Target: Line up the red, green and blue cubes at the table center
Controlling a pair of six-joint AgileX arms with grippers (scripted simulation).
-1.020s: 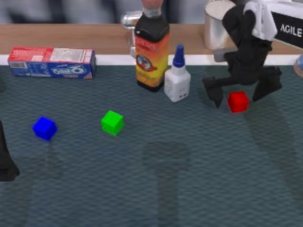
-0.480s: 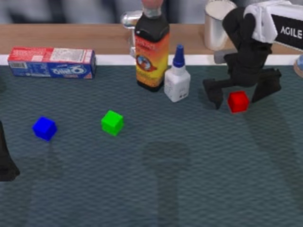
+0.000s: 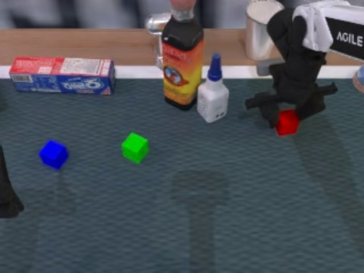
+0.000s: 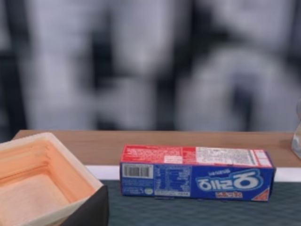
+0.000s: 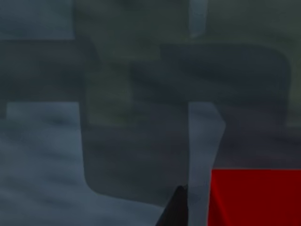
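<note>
I am looking down on the teal-grey table, with a wooden strip running along its far edge. My right arm is reaching down near the far right part of the table, and the right gripper is now pinching the red cube between its fingers; half a second ago those fingers were standing wide on either side of the cube, and they have since drawn in against it. The cube itself is sitting where it was, still on the tabletop. My left arm is staying parked at the left edge, and I cannot tell how its pincer stands.

A dark sauce bottle is standing at the far edge near the middle, with a small white glue bottle with a blue cap just beside it. A metal cup is standing on the strip behind the right arm; I cannot see inside it. A red-and-blue carton is lying along the far edge toward the left. In the left wrist view a wooden box is showing an open, bare interior.

The green cube and the blue cube are resting toward the left edge, well apart from the red one, unmoved.
</note>
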